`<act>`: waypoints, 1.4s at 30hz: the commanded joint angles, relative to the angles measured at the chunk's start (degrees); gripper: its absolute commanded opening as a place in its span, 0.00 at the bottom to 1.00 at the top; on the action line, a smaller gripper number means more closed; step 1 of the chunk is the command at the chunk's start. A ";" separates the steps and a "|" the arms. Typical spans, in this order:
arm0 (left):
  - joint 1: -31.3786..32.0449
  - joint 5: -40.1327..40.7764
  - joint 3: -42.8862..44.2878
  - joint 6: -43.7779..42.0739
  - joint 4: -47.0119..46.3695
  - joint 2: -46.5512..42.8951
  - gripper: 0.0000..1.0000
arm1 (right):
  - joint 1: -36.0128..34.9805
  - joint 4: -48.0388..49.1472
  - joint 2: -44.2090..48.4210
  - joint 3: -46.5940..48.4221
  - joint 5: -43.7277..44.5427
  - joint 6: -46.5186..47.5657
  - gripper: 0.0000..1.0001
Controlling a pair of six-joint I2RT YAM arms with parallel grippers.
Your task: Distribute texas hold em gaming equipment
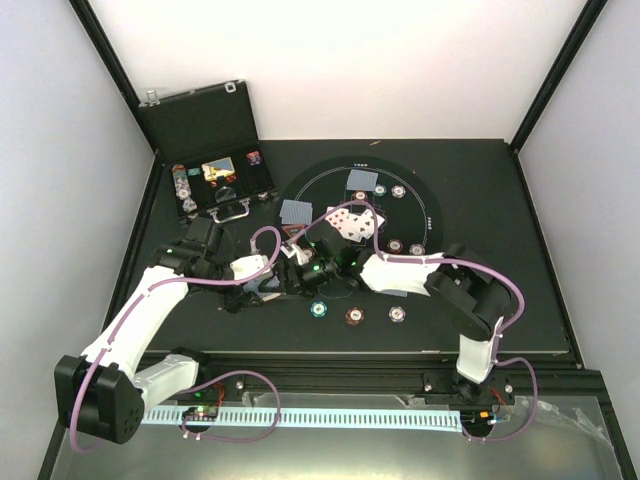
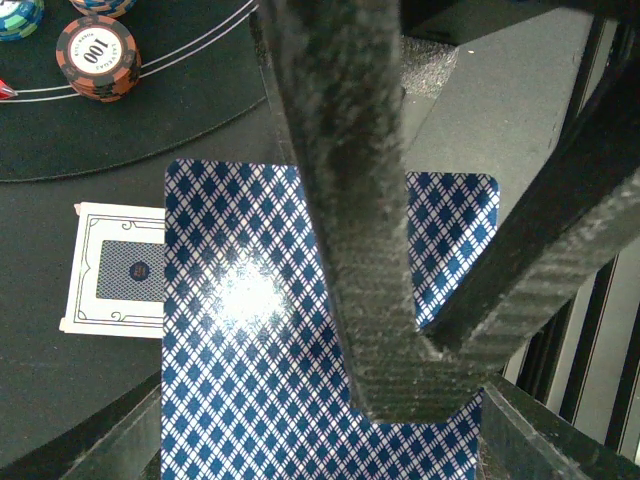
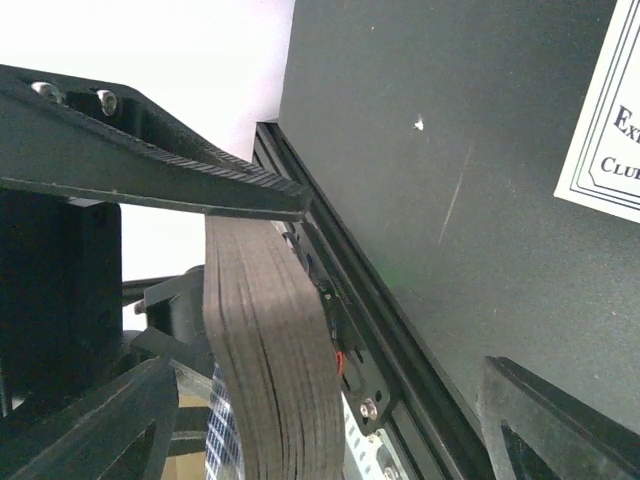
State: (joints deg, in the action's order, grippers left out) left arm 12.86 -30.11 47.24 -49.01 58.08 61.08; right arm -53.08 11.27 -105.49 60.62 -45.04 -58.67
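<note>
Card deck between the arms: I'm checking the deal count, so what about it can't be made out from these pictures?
Left wrist view: the right pincer covers the middle of the card deck; the frame cuts off its lower end.
Right wrist view: only its side shows, bottom cut off; layers too fine to count, faces hidden.
Top view: lost between the left arm and right arm.

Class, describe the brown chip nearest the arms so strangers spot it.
Find the large round black mat. Below it in the top view, three small chips lie in a row. The brown round chip is the middle one, between a teal chip and a grey chip.
</note>
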 commanded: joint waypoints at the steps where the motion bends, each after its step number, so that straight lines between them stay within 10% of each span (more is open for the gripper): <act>1: -0.03 -2.15 2.19 0.32 -0.34 -0.47 0.02 | -0.68 6.22 -1.67 1.09 -2.47 -3.52 0.84; 20: -0.03 -1.62 2.39 0.06 0.01 -0.83 0.02 | 4.21 2.59 -2.59 -1.81 0.76 -1.82 0.62; 34: -0.03 -1.55 1.87 0.24 -0.41 -0.29 0.01 | 5.73 5.41 5.12 -6.24 -0.01 -3.54 0.12; 42: -0.03 -1.19 1.61 0.19 -0.34 -0.52 0.02 | 7.23 3.70 7.49 -6.19 0.12 -2.80 0.02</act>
State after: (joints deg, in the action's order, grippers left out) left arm 12.86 -29.76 47.44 -48.82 57.82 61.23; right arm -47.57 17.10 -100.01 55.46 -46.35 -62.00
